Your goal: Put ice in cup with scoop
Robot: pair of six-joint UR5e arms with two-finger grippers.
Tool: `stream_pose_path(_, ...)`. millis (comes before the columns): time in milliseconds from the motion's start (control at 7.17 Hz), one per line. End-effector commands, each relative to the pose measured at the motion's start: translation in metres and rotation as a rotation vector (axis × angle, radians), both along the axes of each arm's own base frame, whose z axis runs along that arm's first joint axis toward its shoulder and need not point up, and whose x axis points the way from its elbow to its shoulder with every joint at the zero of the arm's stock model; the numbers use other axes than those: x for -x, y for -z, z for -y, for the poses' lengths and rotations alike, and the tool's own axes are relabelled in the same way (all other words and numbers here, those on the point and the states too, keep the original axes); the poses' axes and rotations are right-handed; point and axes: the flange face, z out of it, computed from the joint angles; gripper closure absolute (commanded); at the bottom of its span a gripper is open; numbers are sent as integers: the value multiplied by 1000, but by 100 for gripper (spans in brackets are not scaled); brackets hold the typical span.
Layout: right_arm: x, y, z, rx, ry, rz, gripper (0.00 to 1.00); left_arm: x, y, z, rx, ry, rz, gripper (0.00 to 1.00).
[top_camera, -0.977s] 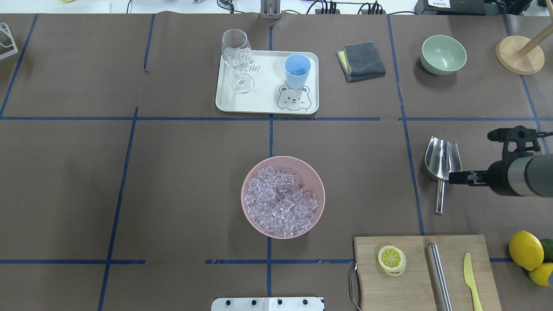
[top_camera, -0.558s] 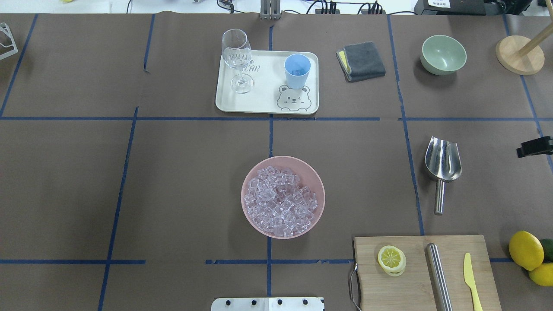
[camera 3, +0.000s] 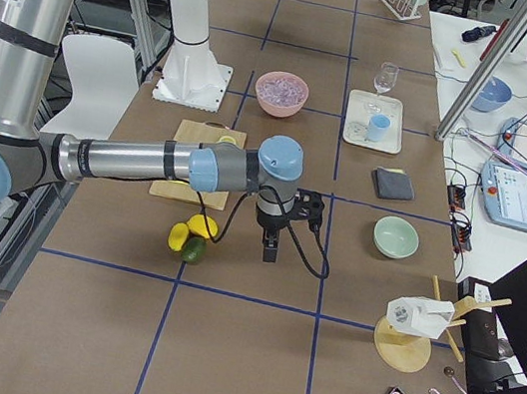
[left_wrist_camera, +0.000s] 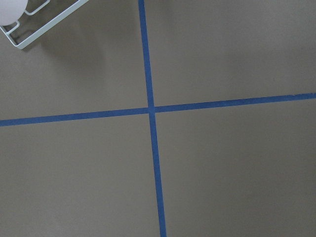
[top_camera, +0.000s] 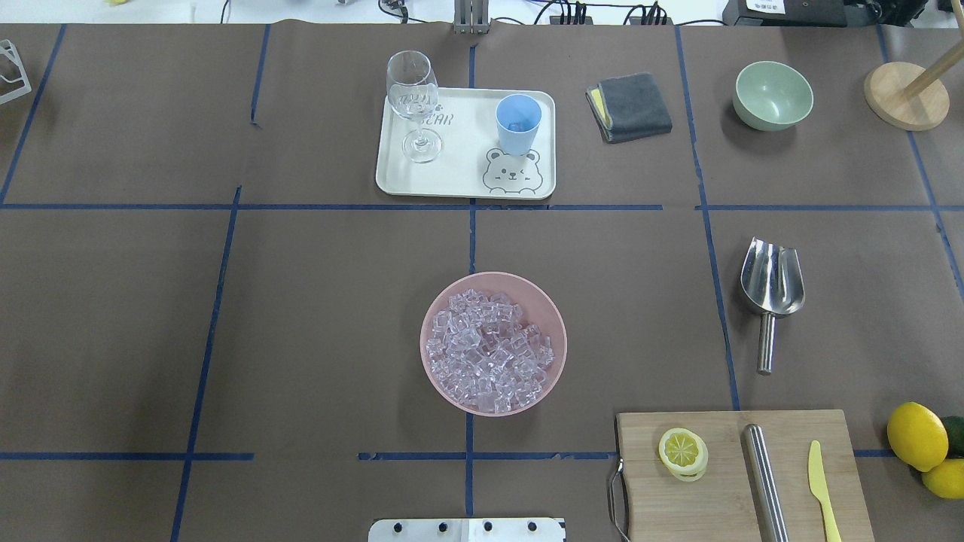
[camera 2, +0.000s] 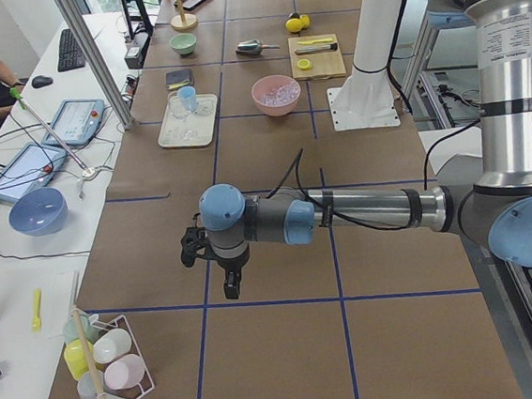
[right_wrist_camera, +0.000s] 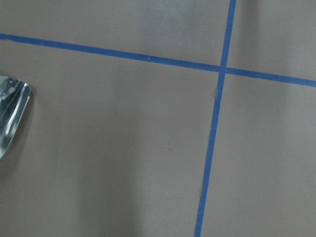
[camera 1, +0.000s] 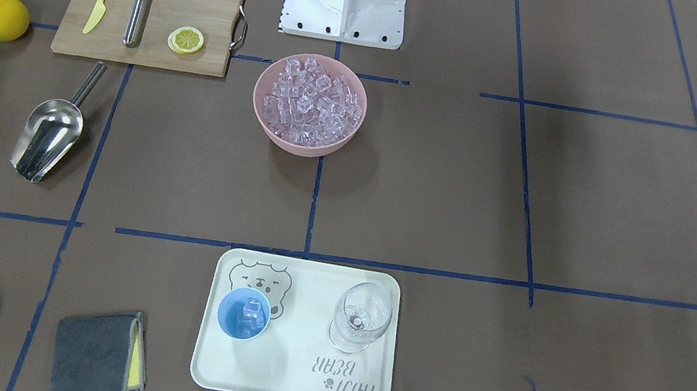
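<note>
Ice [camera 1: 250, 311] sits in cup [camera 1: 228, 318], seen front-on; only side views show left gripper [camera 2: 230, 287], right gripper [camera 3: 269, 253]; can't tell if apart.

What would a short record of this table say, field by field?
Scoop: lies on the table, unheld.
Cup: upright on the white tray.
Ice: most heaped in the pink bowl, a few cubes in the cup.
Left end effector: far from all these; open or shut unclear.
Right end effector: near the lemons, off the scoop; open or shut unclear.
</note>
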Motion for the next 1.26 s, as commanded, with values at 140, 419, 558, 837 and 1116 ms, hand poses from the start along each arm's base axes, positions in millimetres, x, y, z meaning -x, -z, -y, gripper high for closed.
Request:
stream_pose_path(140,-15,1,12,28,23,-20,0,-8,-18,-12,-42,-23,-123,0)
stream_pose_path(419,-14,-8,19,42,24,-33,0,-9,-6,-10,-61,-27,-109,0)
stream_pose_path(558,-14,-17,20,60,27,-31,0,-7,-6,-7,-68,-20,-51,0)
stream_pose_path(837,-13,-24,21,71,28,-32,0,8,0,-7,79,11,76,0)
stream_pose_path(1116,-13,-26,20,71,35,-29,0,8,11,-4,107,9,79,0)
